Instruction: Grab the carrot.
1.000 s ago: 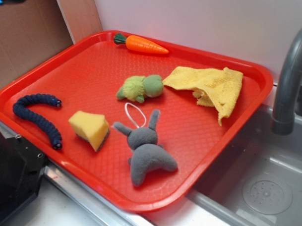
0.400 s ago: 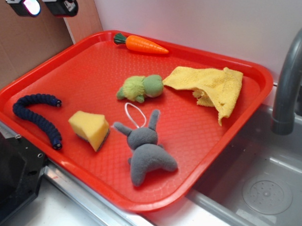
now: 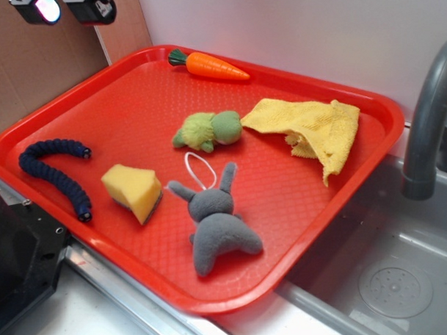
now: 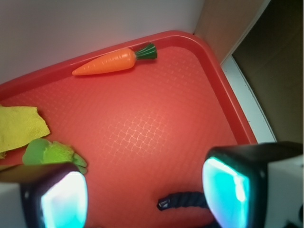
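Overhead, end effector (image 3: 62,9) at upper left of the exterior frame, fingers spread wide, holding nothing. Carrot (image 3: 209,66) lies against the tray's (image 3: 96,84) far rim, top centre, green stub pointing left, well apart from the fingers.

A small, glossy orange toy carrot (image 3: 215,66) (image 4: 107,61) with a dark green stub top is seen lying flat on the red tray (image 3: 133,104) (image 4: 156,118). It is placed along the tray's far rim, close to the far corner, the pointed tip directed away from that corner. Nothing is touching it.
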